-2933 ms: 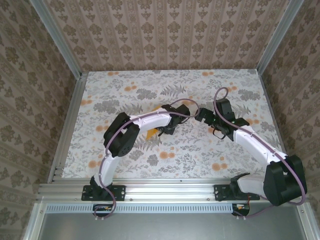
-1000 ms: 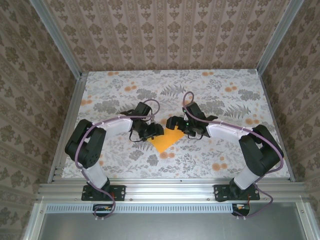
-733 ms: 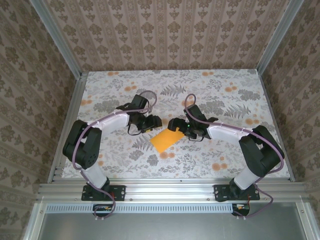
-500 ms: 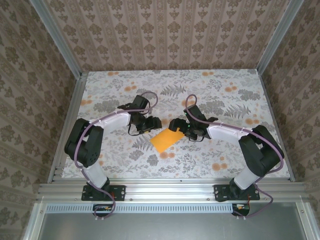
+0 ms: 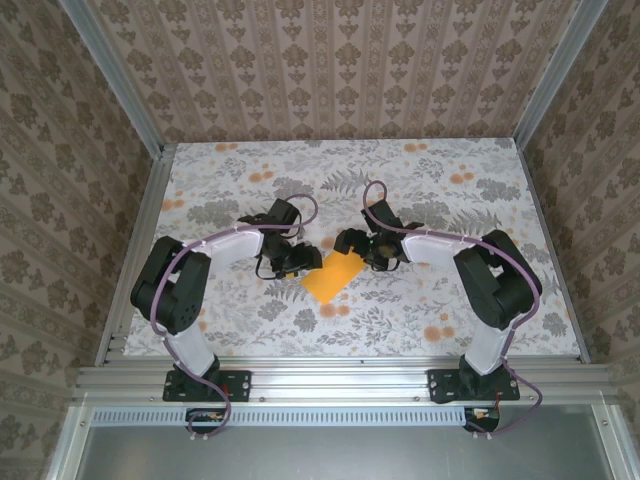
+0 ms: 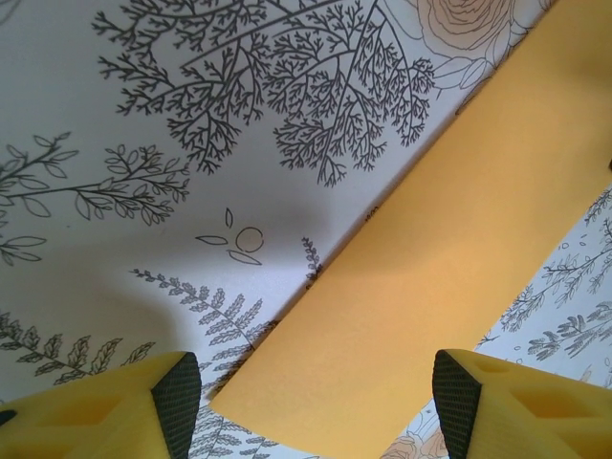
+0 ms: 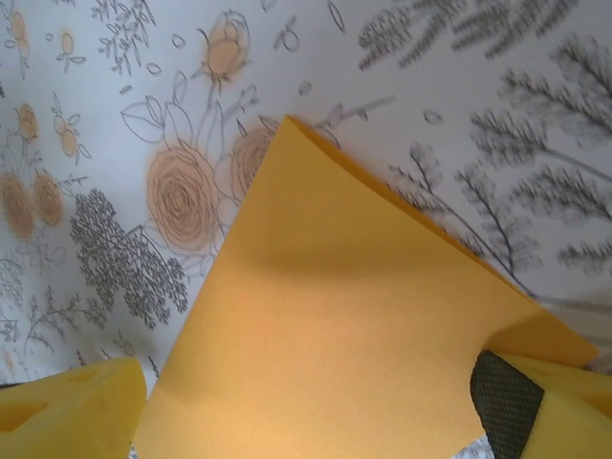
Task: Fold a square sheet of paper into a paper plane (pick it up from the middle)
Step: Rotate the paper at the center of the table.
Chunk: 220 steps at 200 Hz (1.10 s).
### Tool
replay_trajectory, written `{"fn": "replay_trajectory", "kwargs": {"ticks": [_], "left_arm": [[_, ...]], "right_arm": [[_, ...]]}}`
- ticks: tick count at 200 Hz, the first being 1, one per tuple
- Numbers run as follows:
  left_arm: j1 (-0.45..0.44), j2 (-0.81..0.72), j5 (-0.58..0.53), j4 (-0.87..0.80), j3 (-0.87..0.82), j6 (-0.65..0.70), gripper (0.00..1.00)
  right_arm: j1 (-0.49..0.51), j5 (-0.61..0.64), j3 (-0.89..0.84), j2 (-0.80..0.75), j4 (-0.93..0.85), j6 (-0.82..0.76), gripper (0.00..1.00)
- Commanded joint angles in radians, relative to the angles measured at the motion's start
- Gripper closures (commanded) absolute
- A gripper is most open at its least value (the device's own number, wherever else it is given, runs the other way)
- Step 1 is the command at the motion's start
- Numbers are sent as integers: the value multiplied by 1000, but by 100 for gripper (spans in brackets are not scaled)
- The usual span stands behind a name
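No writing, label, brand, number or sign can be read anywhere in these views.

Both arms low, inward — left claw (image 6: 316,411), right claw (image 7: 301,411) agape

Paper (image 6: 459,287) cut off at my left wrist view's right edge, one corner showing beside my left finger pad

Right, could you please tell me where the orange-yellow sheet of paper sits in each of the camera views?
Top external: paper, mid-table, slightly toward the near edge.
Left wrist: paper, a diagonal band from upper right to bottom centre.
Right wrist: paper, filling the lower middle, one corner pointing up.
Shared landmark: the floral tablecloth under it, fern prints beside the paper.
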Motion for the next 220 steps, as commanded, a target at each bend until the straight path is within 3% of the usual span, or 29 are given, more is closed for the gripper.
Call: {"fn": "replay_trajectory", "kwargs": {"ticks": [1, 51, 83, 110, 174, 220], "left_arm": [[-3, 11, -7, -22, -3, 26, 31], [-14, 43, 19, -6, 12, 30, 32], [-5, 25, -29, -5, 34, 43, 32], [5, 6, -47, 26, 53, 55, 32], [-11, 124, -49, -3, 140, 89, 30], [-44, 157, -53, -41, 157, 92, 27]], "right_arm": [[-26, -22, 44, 65, -24, -64, 9], [-70, -99, 132, 129, -38, -235, 9], [-81, -156, 154, 84, -72, -318, 10], [-87, -153, 141, -12, -70, -308, 9], [-90, -71, 73, -152, -64, -255, 0], [-105, -41, 31, -219, -69, -235, 0]]}}
